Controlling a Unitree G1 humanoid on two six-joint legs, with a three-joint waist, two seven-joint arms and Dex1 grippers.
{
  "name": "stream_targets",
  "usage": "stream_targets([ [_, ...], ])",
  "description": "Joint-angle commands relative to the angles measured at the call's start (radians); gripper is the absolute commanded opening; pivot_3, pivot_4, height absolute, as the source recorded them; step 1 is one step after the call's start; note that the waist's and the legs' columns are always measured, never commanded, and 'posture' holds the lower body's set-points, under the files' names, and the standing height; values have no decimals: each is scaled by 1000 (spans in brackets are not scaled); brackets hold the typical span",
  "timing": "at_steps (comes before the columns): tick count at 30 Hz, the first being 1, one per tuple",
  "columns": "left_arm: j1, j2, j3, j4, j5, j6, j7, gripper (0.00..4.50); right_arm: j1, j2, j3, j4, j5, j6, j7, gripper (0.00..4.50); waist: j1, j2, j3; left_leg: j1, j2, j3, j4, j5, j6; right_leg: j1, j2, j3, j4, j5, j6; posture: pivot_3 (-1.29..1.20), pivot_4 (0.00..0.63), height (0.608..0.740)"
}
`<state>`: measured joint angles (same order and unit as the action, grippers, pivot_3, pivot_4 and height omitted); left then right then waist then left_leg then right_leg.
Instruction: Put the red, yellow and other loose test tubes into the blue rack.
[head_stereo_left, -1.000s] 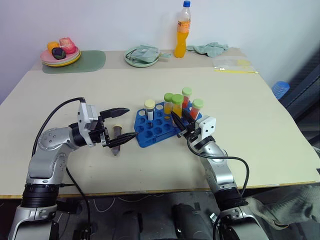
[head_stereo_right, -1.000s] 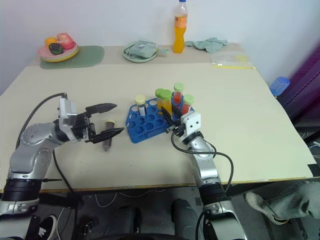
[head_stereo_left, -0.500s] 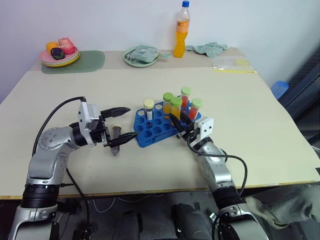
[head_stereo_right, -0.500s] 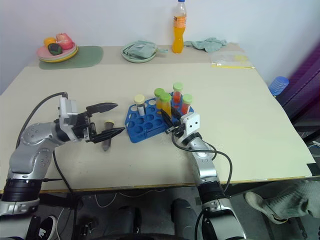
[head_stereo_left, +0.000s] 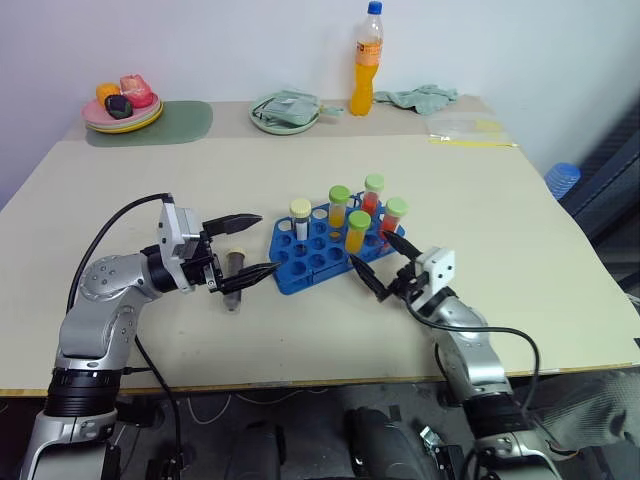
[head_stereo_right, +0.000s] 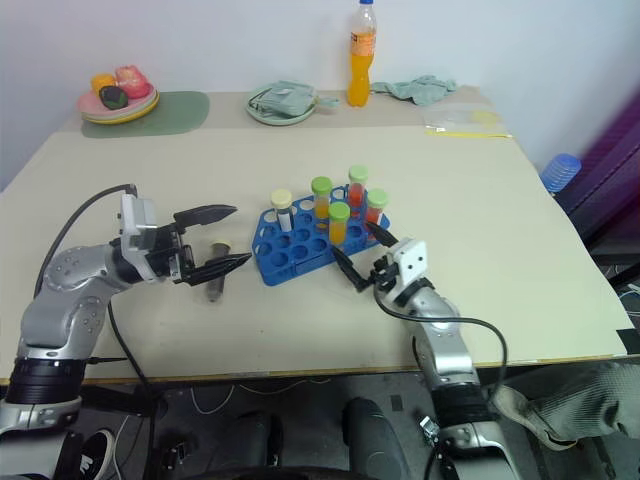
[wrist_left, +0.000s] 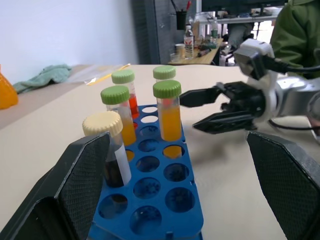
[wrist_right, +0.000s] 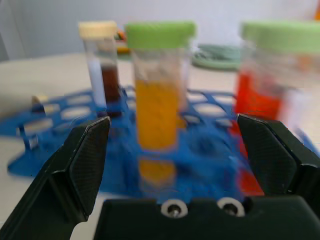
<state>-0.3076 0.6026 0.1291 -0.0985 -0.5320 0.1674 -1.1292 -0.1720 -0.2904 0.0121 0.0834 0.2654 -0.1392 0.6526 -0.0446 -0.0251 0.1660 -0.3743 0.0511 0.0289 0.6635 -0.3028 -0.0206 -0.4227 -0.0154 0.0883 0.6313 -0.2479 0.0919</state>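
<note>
The blue rack (head_stereo_left: 315, 258) stands mid-table with several capped test tubes upright in it, among them a yellow one with a green cap (head_stereo_left: 356, 232) at its near right side. My right gripper (head_stereo_left: 367, 247) is open just in front of that tube, pointing at it and holding nothing. In the right wrist view the yellow tube (wrist_right: 157, 95) stands beyond the spread fingers. A dark brown tube (head_stereo_left: 234, 272) lies loose on the table left of the rack. My left gripper (head_stereo_left: 268, 243) hangs open over it, empty.
An orange drink bottle (head_stereo_left: 365, 60) stands at the table's far edge. Beside it lie a green plate with a cloth (head_stereo_left: 285, 110) and a crumpled cloth (head_stereo_left: 420, 97). A plate of fruit (head_stereo_left: 122, 105) is at the far left and a plastic bag (head_stereo_left: 465, 130) at the far right.
My right gripper has opened, left the yellow tube standing in the rack, and drawn back to the right and toward me. The left arm has not moved.
</note>
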Motion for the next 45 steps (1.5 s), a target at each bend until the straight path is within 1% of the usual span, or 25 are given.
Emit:
stream_targets([
  [1,11,3,11,-13,2,-23,4,4500,42,-56,-17,-125,46,50,49,4461,0,0,0,0,0,0,0,0,0,0,0,0,0,0,0,0,150,740],
  [6,39,21,26,-13,28,-46,20,4500,91,-188,-60,-271,122,154,130,4461,2,0,0,0,0,0,0,0,0,0,0,0,0,0,0,0,150,740],
  [8,67,28,33,-35,43,-30,55,4500,92,-268,-92,-330,186,228,188,4461,3,0,0,0,0,0,0,0,0,0,0,0,-1,0,0,0,150,740],
  [10,101,46,30,-67,62,-12,87,4500,87,-374,-133,-393,283,336,266,4461,3,0,0,0,0,0,0,0,0,0,0,1,-1,0,0,0,150,740],
  [12,130,83,17,-106,99,34,123,4500,78,-473,-170,-422,363,428,346,4461,3,0,0,0,0,0,0,0,0,0,0,1,-1,0,0,0,150,740],
  [13,138,96,10,-121,112,36,125,4500,75,-507,-181,-428,391,457,378,4461,3,-1,0,0,0,0,0,0,0,0,0,1,-1,0,0,0,150,740],
  [15,143,129,2,-145,86,79,97,4500,65,-542,-183,-438,425,503,405,4461,3,-1,0,0,0,0,0,0,0,0,0,1,-1,0,0,0,150,740],
  [17,135,162,-1,-156,102,135,122,4500,50,-548,-168,-440,420,515,412,4461,3,-1,0,0,0,0,0,0,0,1,0,1,-1,0,0,0,150,740],
  [20,105,185,16,-230,110,327,261,4500,15,-495,-136,-409,390,493,398,4461,2,-1,0,0,0,0,0,0,0,0,0,1,-1,-1,0,0,150,740],
  [21,90,196,28,-258,92,451,320,4500,9,-475,-123,-403,379,483,394,4461,2,-2,1,0,0,0,0,0,0,0,0,1,-1,-1,0,0,150,740],
  [23,70,215,44,-285,87,598,394,4500,-1,-446,-102,-405,360,476,384,4461,2,-2,1,0,0,-1,0,0,0,0,0,0,-1,0,0,0,150,740],
  [24,33,219,51,-290,68,712,434,4500,-7,-436,-94,-406,356,476,385,4461,2,-2,1,0,0,-1,0,0,0,0,0,0,-1,0,1,0,150,740],
  [27,-113,184,79,-276,18,1017,550,4500,-32,-410,-81,-394,342,470,385,4461,6,-3,1,-1,0,-1,1,0,0,0,0,0,-1,0,1,0,150,740],
  [30,-210,170,76,-256,11,1215,609,4500,-48,-394,-73,-399,338,479,374,4461,5,-3,2,-1,0,-1,2,0,0,1,0,-1,-1,1,3,0,150,740],
  [33,-306,121,94,-202,-22,1395,647,4500,-52,-380,-63,-407,332,483,366,4461,3,-3,1,0,0,-2,1,0,0,1,0,-1,0,1,4,0,150,740],
  [35,-336,125,74,-147,-73,1444,680,4500,-50,-367,-55,-410,327,481,358,4461,3,-4,1,-1,0,-3,1,0,0,1,1,-2,0,1,4,0,150,740],
  [37,-348,139,61,-70,-199,1447,736,4500,-48,-354,-46,-416,319,479,350,4461,-1,-3,1,0,0,-3,1,0,0,1,1,-2,0,1,4,0,150,740],
  [40,-372,227,-20,22,-404,1447,812,4500,-48,-344,-40,-423,316,487,340,4461,1,-4,1,0,0,-4,1,0,0,0,1,-2,1,1,4,0,150,740],
  [43,-429,307,-121,143,-560,1447,889,4500,-53,-341,-35,-421,311,488,336,4461,3,-4,2,-1,0,-4,1,0,0,0,0,-2,1,1,4,0,150,740],
  [45,-472,320,-176,210,-616,1447,948,4500,-57,-338,-31,-421,307,489,331,4461,7,-4,2,-1,-1,-4,1,0,0,0,-1,-3,1,1,4,0,150,740],
])
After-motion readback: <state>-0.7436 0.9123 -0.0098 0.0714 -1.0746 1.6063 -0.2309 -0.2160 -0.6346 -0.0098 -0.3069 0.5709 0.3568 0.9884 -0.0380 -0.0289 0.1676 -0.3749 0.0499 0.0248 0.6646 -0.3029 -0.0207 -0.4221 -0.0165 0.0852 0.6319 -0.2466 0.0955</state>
